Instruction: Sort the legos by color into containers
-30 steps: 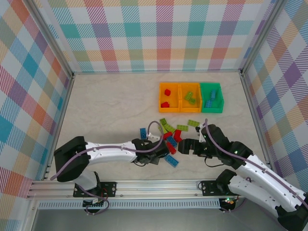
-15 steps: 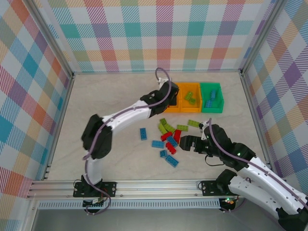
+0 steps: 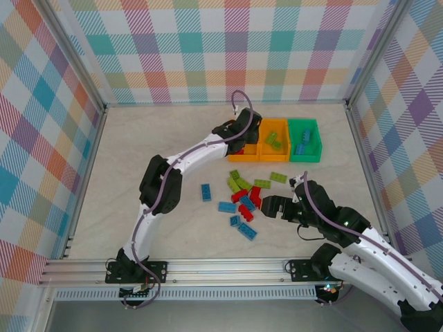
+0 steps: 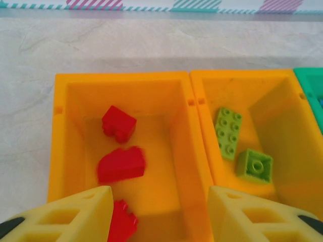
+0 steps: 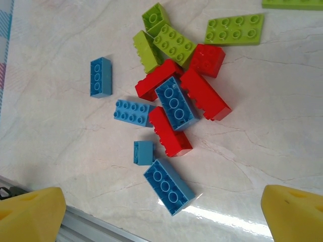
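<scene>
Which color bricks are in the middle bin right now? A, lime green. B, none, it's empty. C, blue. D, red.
A: the left wrist view shows the middle bin holding two lime green bricks, a flat one and a small one.

A loose cluster of legos lies on the pale marbled tabletop: 4 red bricks jumbled at the middle with a blue brick resting across them, and lime green bricks just above. A lone blue brick sits apart at the left. The right gripper has its yellow fingertips spread wide at the 2 bottom corners, with nothing between them
</scene>
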`<act>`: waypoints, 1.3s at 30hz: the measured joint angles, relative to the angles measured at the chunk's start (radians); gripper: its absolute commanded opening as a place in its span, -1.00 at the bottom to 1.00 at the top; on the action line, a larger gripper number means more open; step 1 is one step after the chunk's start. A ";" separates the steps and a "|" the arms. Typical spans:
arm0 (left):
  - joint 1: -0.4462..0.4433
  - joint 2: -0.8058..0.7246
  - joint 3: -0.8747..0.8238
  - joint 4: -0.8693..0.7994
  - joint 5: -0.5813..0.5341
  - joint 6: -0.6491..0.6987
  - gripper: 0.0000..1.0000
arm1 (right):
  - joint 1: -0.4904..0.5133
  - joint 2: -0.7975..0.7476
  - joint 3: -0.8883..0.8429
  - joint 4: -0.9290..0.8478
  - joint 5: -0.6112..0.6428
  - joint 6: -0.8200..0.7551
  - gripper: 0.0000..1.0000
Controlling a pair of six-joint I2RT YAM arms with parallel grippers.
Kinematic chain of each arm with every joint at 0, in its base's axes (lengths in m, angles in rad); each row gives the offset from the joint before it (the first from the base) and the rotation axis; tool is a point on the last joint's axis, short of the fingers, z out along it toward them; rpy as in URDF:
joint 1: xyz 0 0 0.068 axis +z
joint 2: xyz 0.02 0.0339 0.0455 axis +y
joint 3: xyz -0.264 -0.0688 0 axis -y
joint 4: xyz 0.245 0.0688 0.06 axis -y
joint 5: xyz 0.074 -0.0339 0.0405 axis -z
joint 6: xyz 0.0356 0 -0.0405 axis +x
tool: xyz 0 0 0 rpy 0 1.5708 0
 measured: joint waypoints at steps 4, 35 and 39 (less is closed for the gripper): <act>-0.017 -0.298 -0.311 0.078 0.077 0.003 -0.01 | 0.000 0.027 -0.008 0.010 0.032 -0.009 1.00; -0.341 -1.366 -1.037 -0.262 0.256 0.560 1.00 | -0.105 0.727 -0.130 0.679 -0.001 -0.262 -0.26; -0.341 -1.390 -1.062 -0.262 0.303 0.595 1.00 | -0.106 0.750 -0.139 0.685 -0.016 -0.257 -0.41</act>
